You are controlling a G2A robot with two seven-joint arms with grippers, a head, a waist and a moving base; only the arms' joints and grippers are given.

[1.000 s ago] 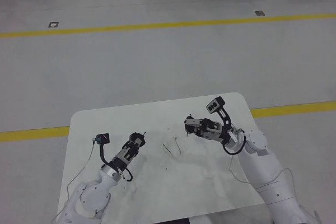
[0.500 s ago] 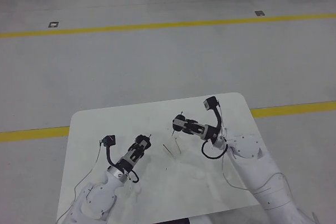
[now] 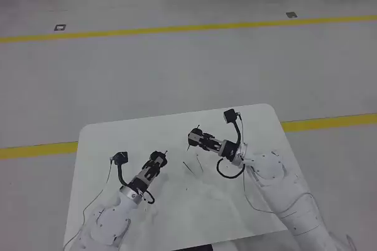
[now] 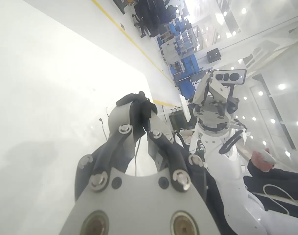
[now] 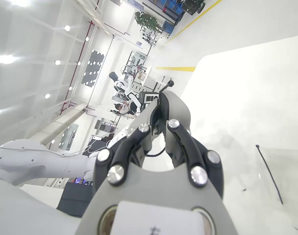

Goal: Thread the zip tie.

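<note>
My left gripper hovers over the left half of the white table. In its wrist view it is shut on a thin black zip tie whose strand runs back between the fingers. My right gripper hangs over the table's middle, tilted toward the left one. It is shut on another black zip tie; the zip tie's head pokes out past the fingertips and its tail curls behind them. The two grippers are apart.
Two spare black zip ties lie on the table between the grippers; one spare tie appears in the right wrist view. The table's far edge and right corner lie close behind the right arm.
My right gripper has moved left toward the table's middle with its zip tie, closer to the left gripper. The left gripper has shifted slightly to the right.
</note>
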